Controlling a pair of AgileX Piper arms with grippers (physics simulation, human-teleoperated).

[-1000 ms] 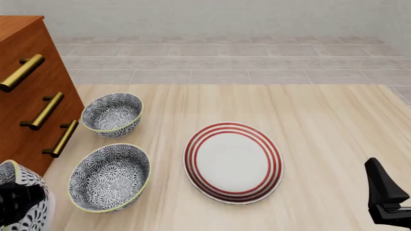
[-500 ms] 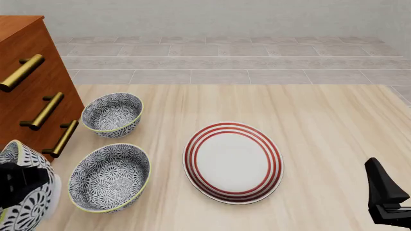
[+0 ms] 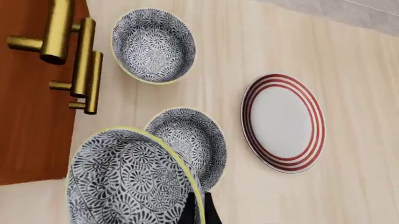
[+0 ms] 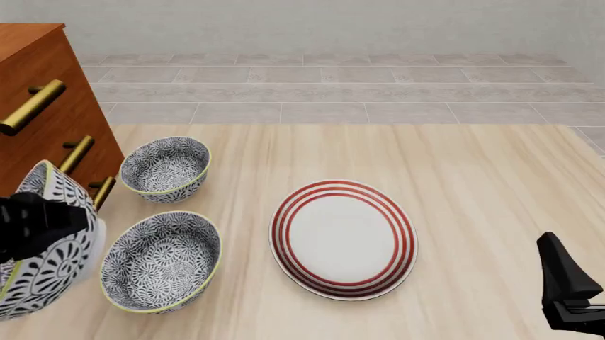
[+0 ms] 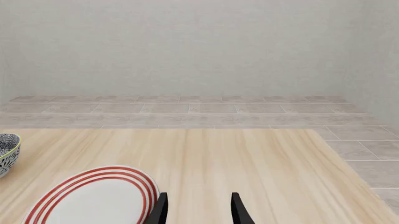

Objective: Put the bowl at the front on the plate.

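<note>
The left gripper (image 4: 33, 230) grips the floral bowl (image 4: 42, 265) aloft at the plate's (image 4: 343, 238) nine o'clock. The right gripper (image 5: 197, 210) hangs open.

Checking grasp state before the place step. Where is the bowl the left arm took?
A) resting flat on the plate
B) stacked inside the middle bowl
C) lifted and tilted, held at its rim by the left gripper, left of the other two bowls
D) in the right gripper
C: the bowl is tilted at the front view's left edge, the left gripper pinching its rim; the plate is bare.
</note>
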